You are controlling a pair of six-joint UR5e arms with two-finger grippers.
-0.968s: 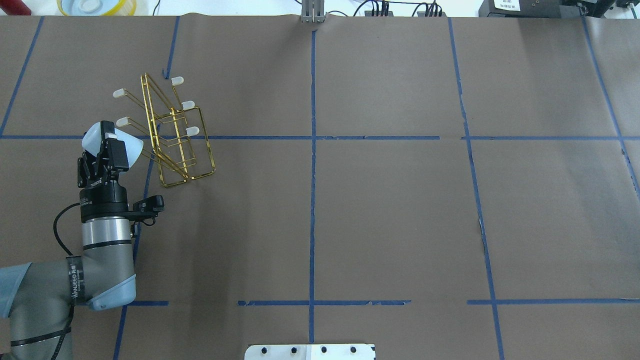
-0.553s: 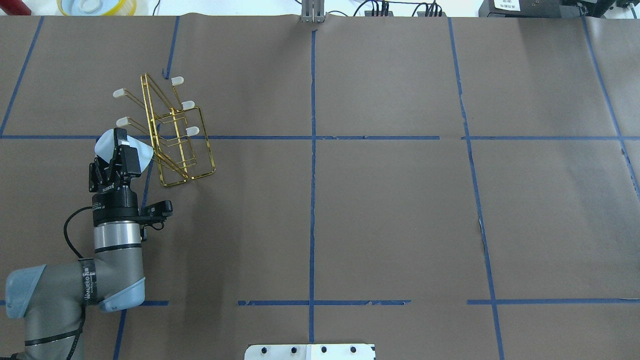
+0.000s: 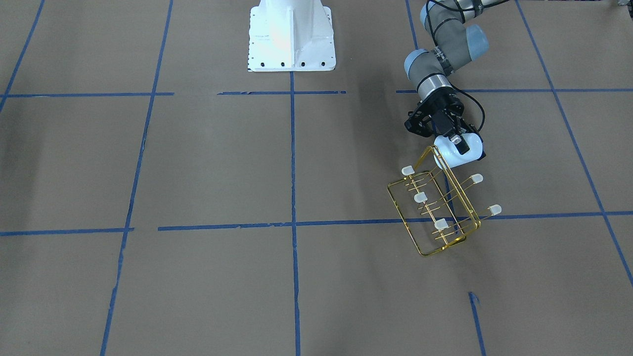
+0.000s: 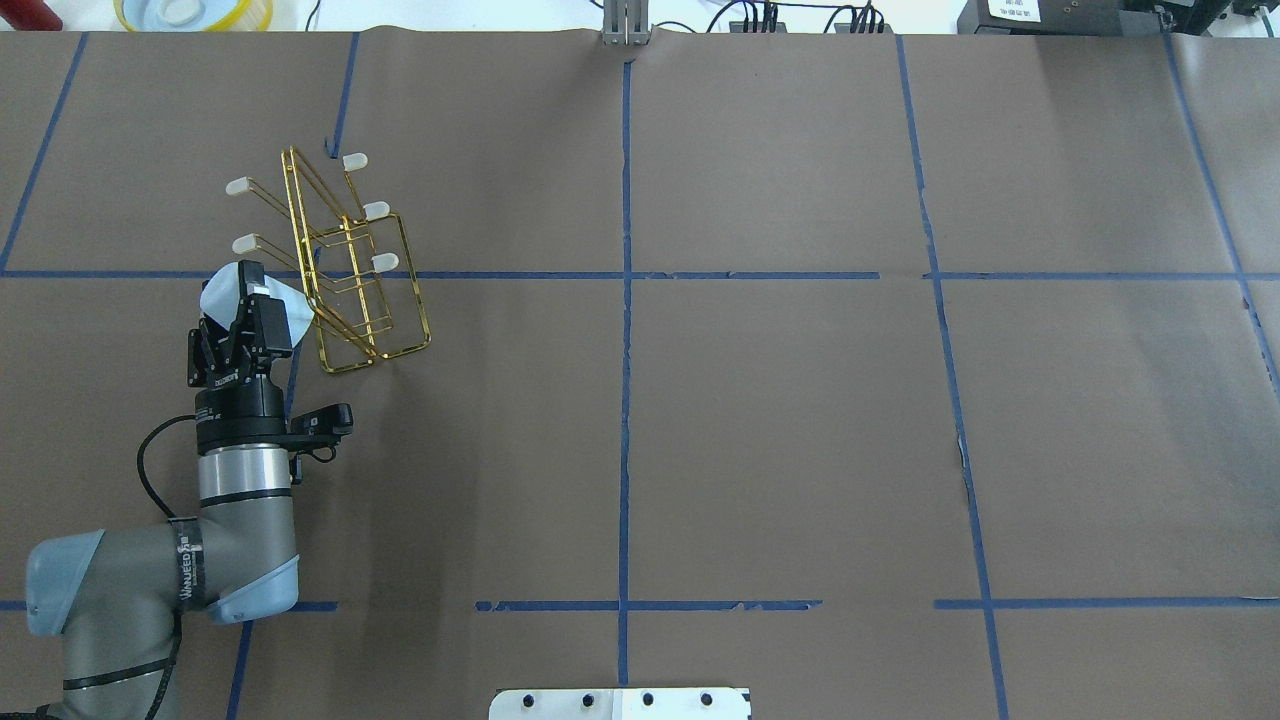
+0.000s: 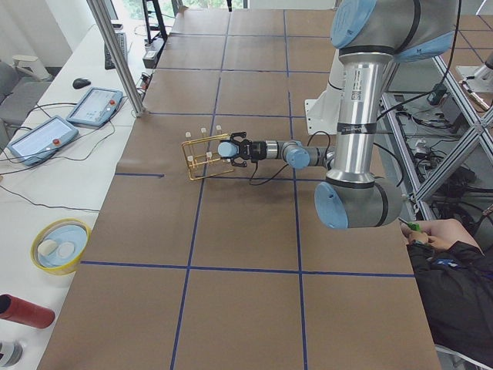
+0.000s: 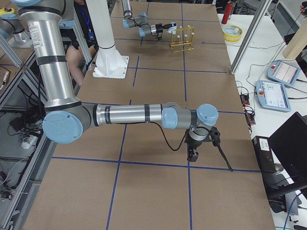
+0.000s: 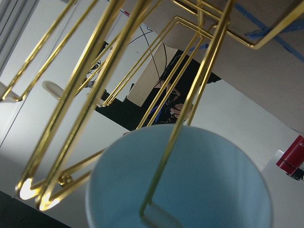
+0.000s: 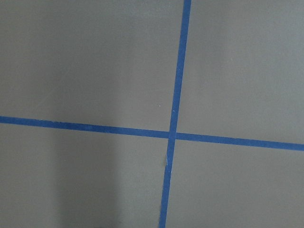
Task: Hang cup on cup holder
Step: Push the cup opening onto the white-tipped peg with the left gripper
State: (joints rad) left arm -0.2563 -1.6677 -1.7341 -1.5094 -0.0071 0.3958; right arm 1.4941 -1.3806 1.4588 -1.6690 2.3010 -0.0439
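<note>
My left gripper (image 4: 255, 300) is clamped on the cup (image 4: 218, 292), whose mouth is slipped over a prong (image 7: 164, 161) of the cup holder (image 4: 350, 270) on the desk. Seating and releasing it remain, I judge.

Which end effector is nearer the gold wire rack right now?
Left. The left end effector holds the pale-blue plastic cup at the prongs of the gold wire rack; the right end effector hangs far from it.
</note>
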